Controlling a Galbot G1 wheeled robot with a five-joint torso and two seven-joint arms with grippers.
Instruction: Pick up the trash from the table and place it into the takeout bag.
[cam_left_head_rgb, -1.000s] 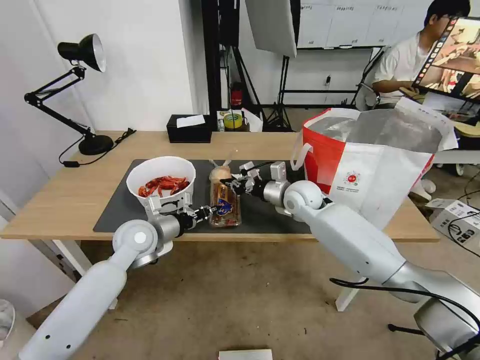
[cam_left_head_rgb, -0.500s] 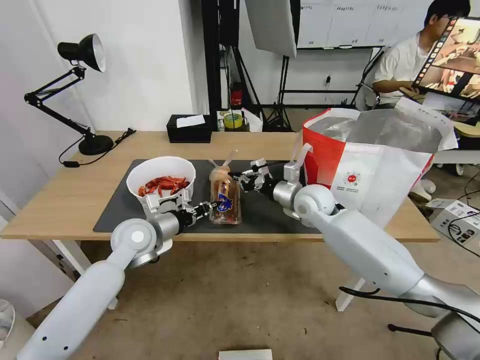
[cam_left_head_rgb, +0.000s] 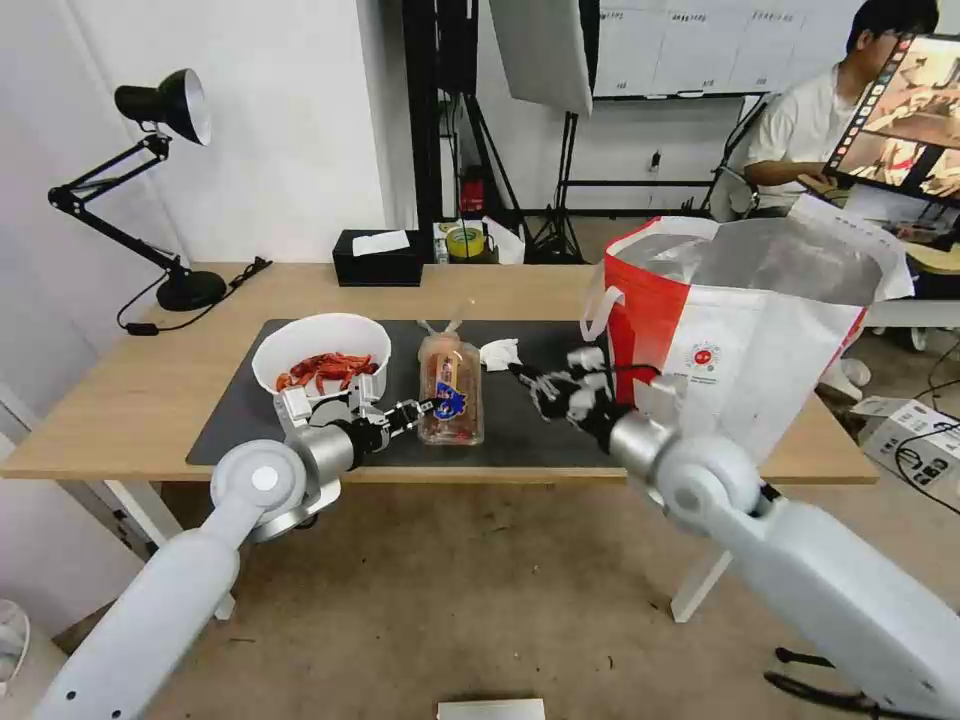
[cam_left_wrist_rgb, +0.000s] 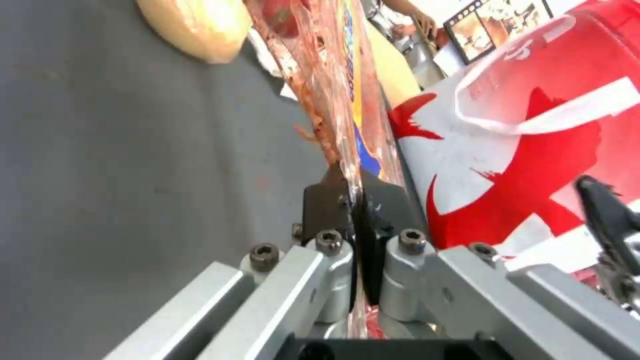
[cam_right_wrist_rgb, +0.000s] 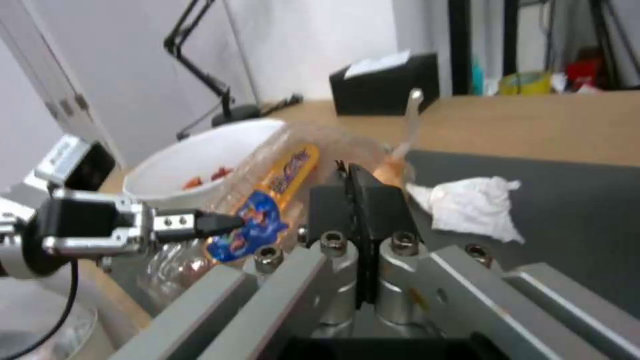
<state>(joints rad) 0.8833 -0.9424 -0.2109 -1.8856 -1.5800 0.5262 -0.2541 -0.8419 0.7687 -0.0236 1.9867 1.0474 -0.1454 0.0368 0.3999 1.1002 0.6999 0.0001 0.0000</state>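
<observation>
Now we see the left hand pinching the flimsy, crushable clear tray's near rim, right hand clenched empty beside it.

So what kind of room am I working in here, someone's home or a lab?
Most likely a lab or studio set up as a desk scene. Behind the table stand light stands and a softbox, a whiteboard hangs on the far wall, and a person sits at a monitor.
</observation>
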